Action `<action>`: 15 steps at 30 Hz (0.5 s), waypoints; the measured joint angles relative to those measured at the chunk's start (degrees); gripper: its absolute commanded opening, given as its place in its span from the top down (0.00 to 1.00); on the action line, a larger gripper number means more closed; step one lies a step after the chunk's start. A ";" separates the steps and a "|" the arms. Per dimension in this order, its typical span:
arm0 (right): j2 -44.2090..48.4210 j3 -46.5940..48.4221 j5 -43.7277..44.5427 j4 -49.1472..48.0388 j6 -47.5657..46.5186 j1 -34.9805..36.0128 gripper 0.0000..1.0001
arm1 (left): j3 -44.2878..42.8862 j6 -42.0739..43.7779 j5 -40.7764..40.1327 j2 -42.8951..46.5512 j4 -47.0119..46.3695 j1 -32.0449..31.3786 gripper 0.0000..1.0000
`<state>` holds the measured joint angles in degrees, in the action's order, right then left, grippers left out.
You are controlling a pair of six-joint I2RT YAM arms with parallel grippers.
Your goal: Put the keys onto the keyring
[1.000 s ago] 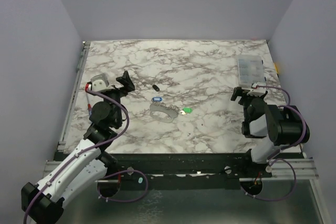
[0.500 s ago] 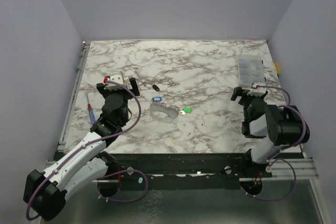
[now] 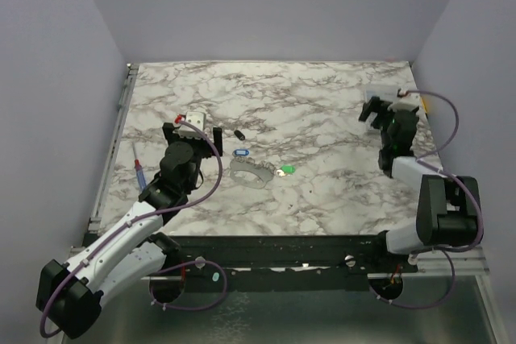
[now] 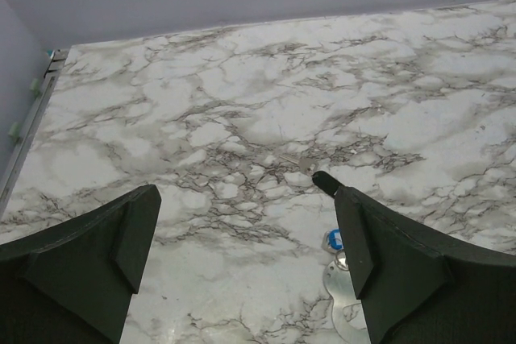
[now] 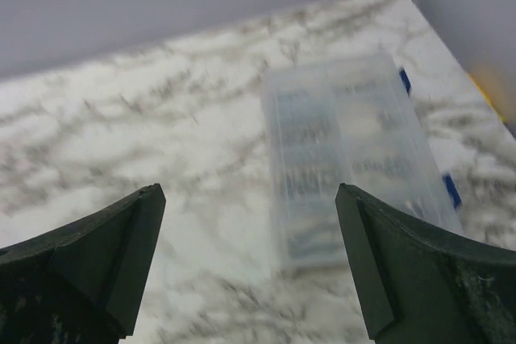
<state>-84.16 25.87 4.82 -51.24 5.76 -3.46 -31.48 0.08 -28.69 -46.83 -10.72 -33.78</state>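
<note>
The blue key [image 3: 240, 152] and the green key [image 3: 286, 170] lie near the centre of the marble worktop [image 3: 322, 199], the blue at 12 o'clock of the keyring [image 3: 248, 172] and the green at 3 o'clock, both just beside it. The left tool [image 3: 193, 134] hovers at 9 o'clock of the blue key, its jaws spread wide and holding nothing. The right tool [image 3: 384, 114], equally wide and empty, hangs toward 2 o'clock over a clear compartment box [image 5: 355, 151].
</note>
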 measured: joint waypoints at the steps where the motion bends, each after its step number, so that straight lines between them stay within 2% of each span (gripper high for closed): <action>1: 0.83 5.70 -0.13 6.21 1.99 0.02 0.00 | 0.00 0.02 0.07 -0.02 0.15 0.00 0.01; 4: 2.56 20.04 -0.42 20.37 10.16 0.02 0.00 | 0.00 0.02 0.09 -0.11 0.35 0.00 0.01; 7: 3.06 28.50 -4.66 30.58 15.34 0.02 0.00 | 0.00 0.07 0.07 -0.17 0.35 0.00 0.01; 10: 3.30 29.46 -11.06 35.41 17.97 -0.02 0.00 | 0.00 0.07 0.09 -0.61 0.35 0.00 0.01; 15: 1.33 29.97 -17.75 46.62 20.26 0.28 0.06 | 0.00 0.22 1.44 -1.38 0.35 0.00 0.01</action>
<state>-82.83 55.83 -12.93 -4.62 26.02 -3.18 -31.48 0.30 -27.24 -48.21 -10.37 -33.78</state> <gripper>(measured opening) 0.957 0.989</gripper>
